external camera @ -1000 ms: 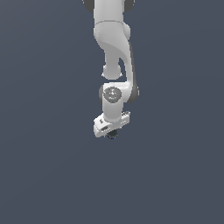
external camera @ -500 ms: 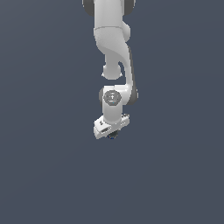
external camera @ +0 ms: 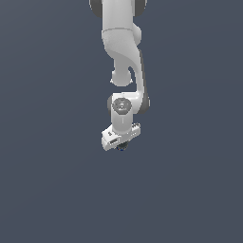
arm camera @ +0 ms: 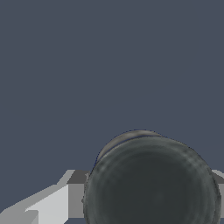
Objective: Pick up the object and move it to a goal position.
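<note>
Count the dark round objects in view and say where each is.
1. The single dark, almost black round object sits between the fingers of the white gripper, under the arm's wrist in the exterior view. No other shows, though the arm could hide something behind it.

Dark round object [arm camera: 151, 183] clamped between white fingers [arm camera: 52, 203].

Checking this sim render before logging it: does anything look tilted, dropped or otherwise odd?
Nothing stands out. The dark round object sits between the fingers of the claw, barely showing beneath it in the exterior view. No damage or spill shows; the surroundings are plain grey.
</note>
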Available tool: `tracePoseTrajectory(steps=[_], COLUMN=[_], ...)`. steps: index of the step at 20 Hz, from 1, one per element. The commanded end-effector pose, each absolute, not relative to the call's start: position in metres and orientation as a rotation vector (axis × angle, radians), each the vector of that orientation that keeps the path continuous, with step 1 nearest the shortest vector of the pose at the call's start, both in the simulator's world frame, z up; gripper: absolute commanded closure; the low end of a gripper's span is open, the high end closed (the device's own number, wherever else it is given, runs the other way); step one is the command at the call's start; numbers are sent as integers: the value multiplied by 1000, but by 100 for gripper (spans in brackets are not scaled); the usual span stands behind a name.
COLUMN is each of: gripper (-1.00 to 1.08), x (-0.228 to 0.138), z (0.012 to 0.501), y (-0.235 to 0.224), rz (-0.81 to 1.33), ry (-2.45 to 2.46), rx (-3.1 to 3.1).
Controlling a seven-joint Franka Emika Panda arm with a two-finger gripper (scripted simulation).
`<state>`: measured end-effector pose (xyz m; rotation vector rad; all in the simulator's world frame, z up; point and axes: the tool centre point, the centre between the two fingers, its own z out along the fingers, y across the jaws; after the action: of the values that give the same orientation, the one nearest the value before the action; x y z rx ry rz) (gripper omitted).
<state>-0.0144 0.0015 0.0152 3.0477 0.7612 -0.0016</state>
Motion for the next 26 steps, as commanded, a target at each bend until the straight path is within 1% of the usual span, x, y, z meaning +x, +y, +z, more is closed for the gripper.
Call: tracePoseTrajectory(steps=[1,7,12,17,26], gripper=[108,108,108,108,108], x=[-14,-16,-18,-21,-27], z=[19,42,77,127,235], y=[1,-1,-5,-9,-19], rz=[0,0,0,0,0], ry=[761,761,761,762,764], rx=[3047,3047,3047,3047,3047])
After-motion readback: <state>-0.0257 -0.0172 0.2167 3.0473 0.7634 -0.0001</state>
